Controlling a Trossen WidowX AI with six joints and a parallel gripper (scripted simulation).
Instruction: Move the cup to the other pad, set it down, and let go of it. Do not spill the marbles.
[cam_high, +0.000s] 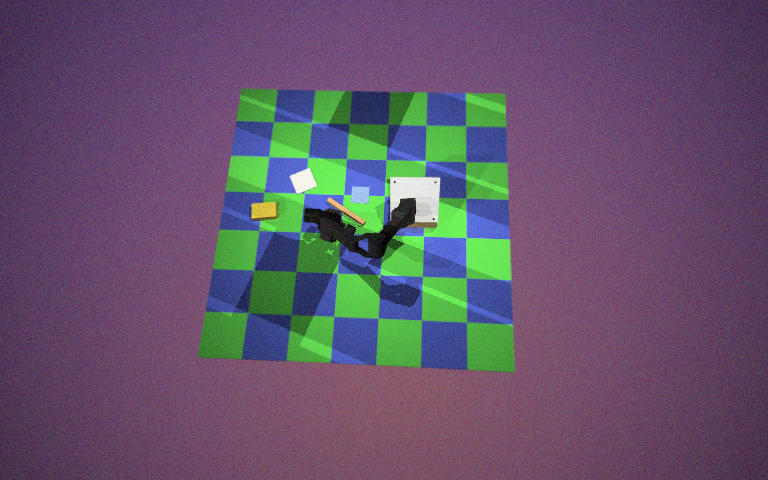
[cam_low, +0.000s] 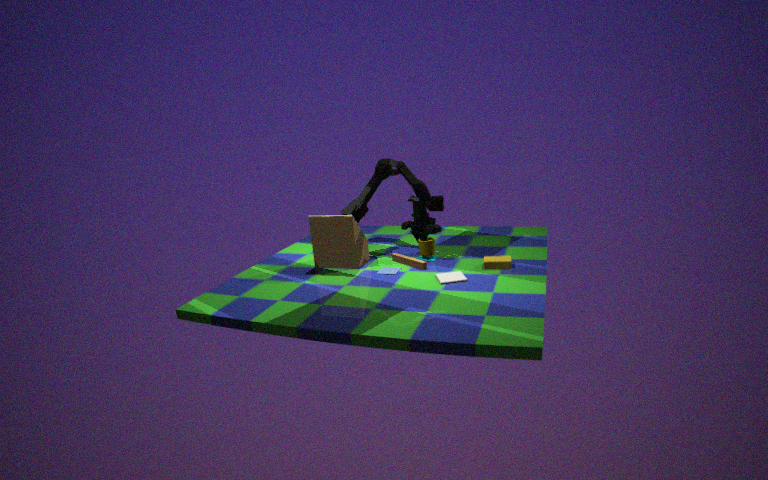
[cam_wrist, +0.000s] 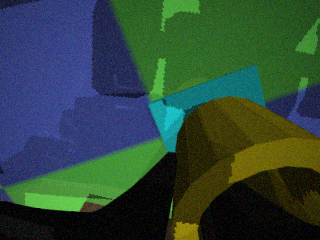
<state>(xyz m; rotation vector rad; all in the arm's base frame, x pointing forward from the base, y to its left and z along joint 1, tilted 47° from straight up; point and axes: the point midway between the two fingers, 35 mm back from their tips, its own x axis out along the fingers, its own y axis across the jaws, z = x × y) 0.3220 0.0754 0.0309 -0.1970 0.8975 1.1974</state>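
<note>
Your gripper (cam_low: 424, 236) is pinching the yellow cup (cam_low: 426, 246) by its rim, upright. It's hanging just over the teal pad (cam_wrist: 220, 96), near the desk's middle, beside the orange bar (cam_low: 408, 260).

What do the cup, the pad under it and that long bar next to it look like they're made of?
Cup, gripped by the gripper: mustard yellow, matte, faceted walls; possibly plastic or glazed ceramic, the look leaves it open. Teal pad: flat, thin, uniform colour, no sheen; perhaps foam or rubber sheet. Bar: orange-brown with a lighter top face, wood-like, though no grain shows.
</note>
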